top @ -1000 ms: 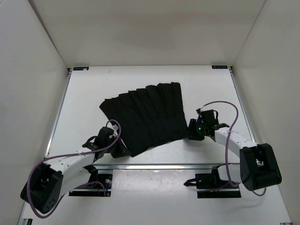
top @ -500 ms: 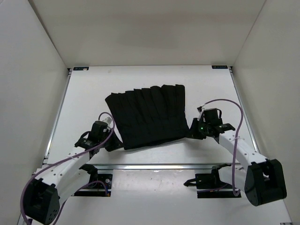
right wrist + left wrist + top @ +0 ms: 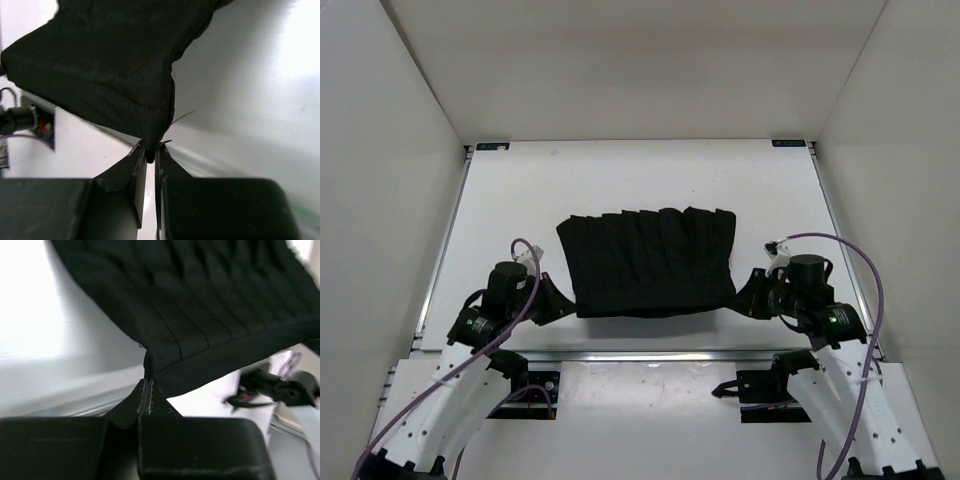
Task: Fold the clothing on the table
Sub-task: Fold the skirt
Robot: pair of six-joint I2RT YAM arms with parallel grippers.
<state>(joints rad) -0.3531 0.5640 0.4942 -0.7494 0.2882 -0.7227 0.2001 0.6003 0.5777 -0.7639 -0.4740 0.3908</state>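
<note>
Clothing [image 3: 650,262] lifted at near edge; left pincer [image 3: 146,386] & right pincer [image 3: 151,150] each clamped on a near corner. Grasp step done; next prob: fold fwd.

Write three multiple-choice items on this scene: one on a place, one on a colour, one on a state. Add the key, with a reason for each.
1. Which part of the clothing does the left end effector hold?
A. its near left corner
B. the middle of its far edge
C. its centre

2. What colour is the clothing?
A. white
B. black
C. red

3. How is the right end effector?
A. wide open, holding nothing
B. shut on a corner of the clothing
C. out of every view

Key:
1 A, the top view shows it at the near left corner.
2 B, the fabric is black in all views.
3 B, its wrist view shows it pinching a fabric corner.
</note>
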